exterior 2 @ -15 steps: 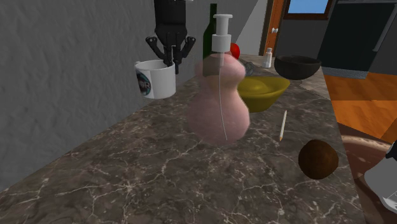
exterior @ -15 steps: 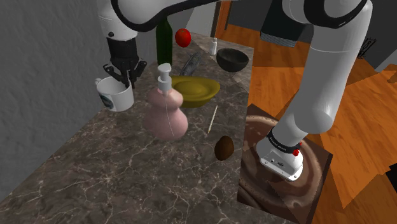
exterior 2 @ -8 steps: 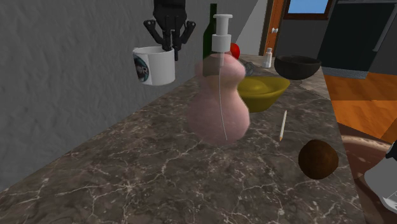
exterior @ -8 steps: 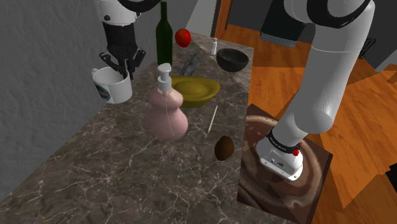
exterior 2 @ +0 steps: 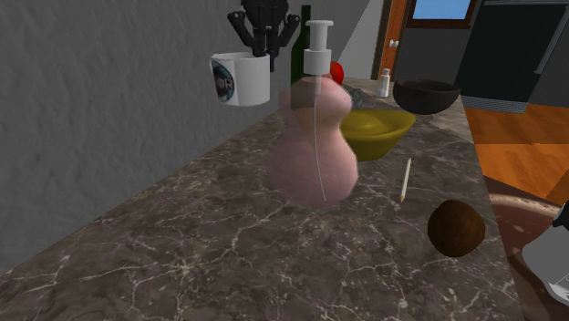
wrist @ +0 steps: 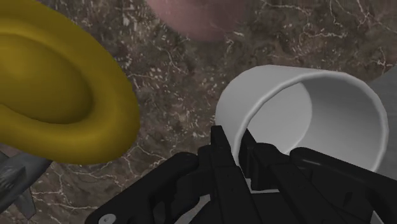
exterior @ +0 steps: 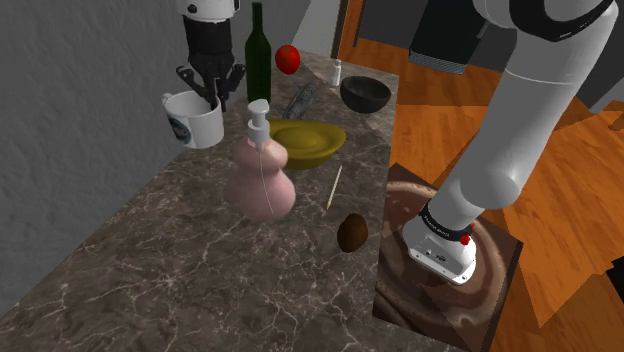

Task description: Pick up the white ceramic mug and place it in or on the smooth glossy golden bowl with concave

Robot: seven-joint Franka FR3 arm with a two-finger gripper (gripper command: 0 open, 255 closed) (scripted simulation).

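Well below mug (exterior: 195, 118), brown veined counter (exterior: 180, 270); grey wall (exterior: 70, 120).

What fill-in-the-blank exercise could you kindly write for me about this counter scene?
1. The fingers pinch the white mug at its rim, one inside the mug and one ____ it.
2. The mug hangs ____ the counter, resting on nothing.
3. The yellow bowl beside the pink soap bottle has ____ in it.
Missing words: outside; above; nothing.
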